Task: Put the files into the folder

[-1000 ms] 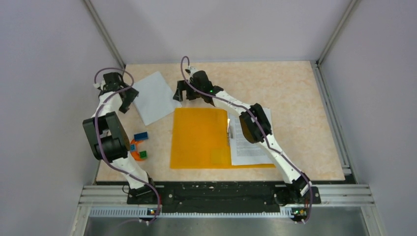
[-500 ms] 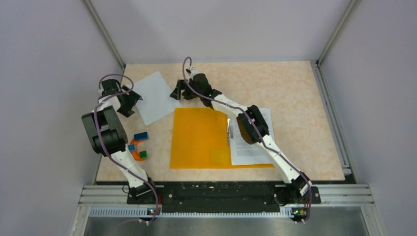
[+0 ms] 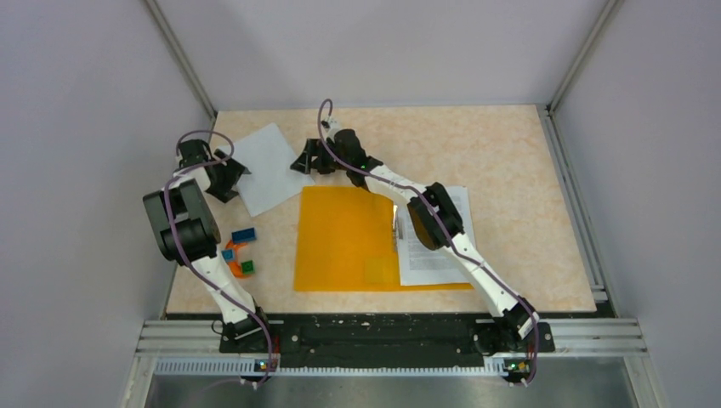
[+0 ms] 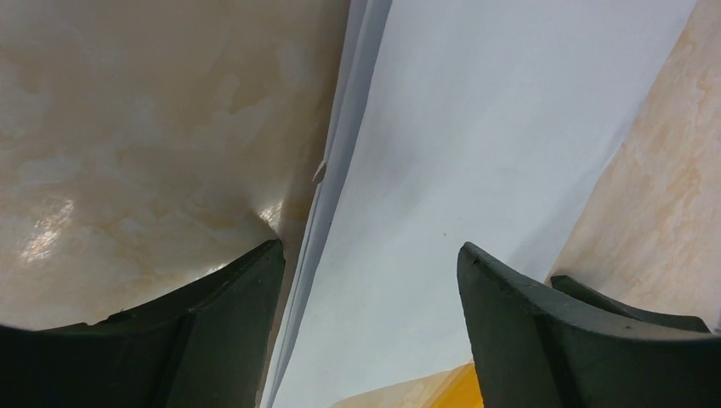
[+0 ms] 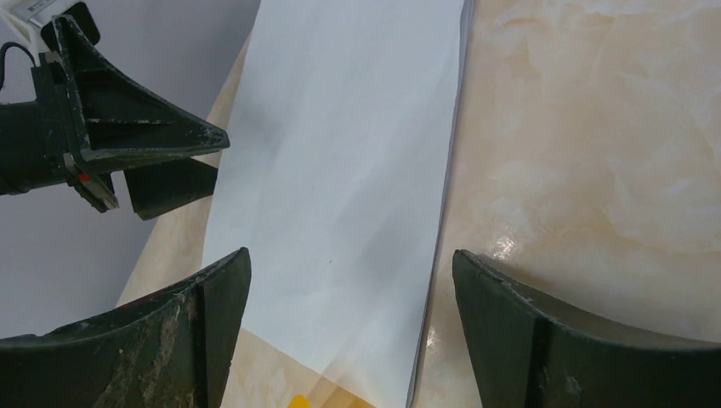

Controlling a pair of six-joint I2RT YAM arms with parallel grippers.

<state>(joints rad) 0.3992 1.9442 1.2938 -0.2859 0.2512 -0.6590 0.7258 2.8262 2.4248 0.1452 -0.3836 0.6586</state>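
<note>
The left hand (image 3: 227, 176) (image 4: 367, 255) hung low at the far left of the tabletop (image 3: 510, 170). Its jaws stood wide apart and gripped nothing. In its wrist view one finger was over bare tabletop and the other over white paper, with the paper's edge running between them. Nearer the robot lay a small cluster of toy blocks: two blue blocks (image 3: 244, 235), an orange arch-shaped block (image 3: 234, 255) and a green block (image 3: 247, 267).

The blank sheet (image 3: 263, 166) (image 4: 476, 127) (image 5: 357, 127) lay flat on the tabletop at an angle, just beyond the far left corner of the folder and outside it. The left hand (image 5: 127, 161) sat at its left edge and the right hand (image 3: 308, 161) (image 5: 350, 255) at its right edge. The right hand was also spread wide and empty. Its wrist view showed the sheet filling most of the gap between its fingers, with the right finger over bare tabletop. Whether either hand touched the paper could not be told.

The orange folder (image 3: 344, 238) lay flat near the middle of the tabletop, a paler square patch showing near its near right corner. The printed sheet (image 3: 429, 259) lay against the folder's right side, partly hidden under the right arm. A thin orange strip showed along the sheet's near edge. How far the sheet was tucked in could not be told.
</note>
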